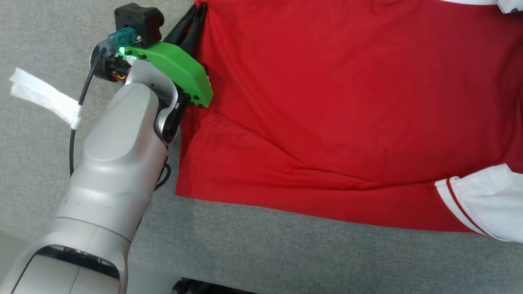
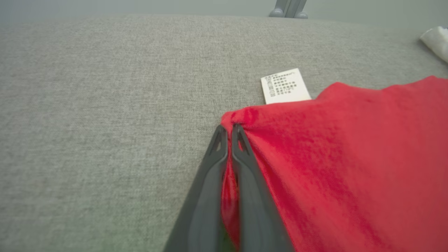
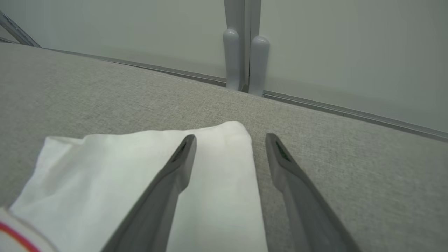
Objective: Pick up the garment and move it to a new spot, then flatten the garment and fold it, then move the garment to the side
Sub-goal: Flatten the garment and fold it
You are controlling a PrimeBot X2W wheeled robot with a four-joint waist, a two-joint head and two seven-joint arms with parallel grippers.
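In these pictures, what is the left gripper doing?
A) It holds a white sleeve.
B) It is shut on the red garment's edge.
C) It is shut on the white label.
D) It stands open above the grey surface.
B: the left wrist view shows the left gripper shut, with the red garment pinched between its fingers.

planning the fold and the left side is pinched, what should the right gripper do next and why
Probably lower the right gripper and close on the white sleeve: its jaws stand open, straddling the sleeve's edge, while the left gripper is shut on a corner of the red garment. With both ends held it could be pulled flat.
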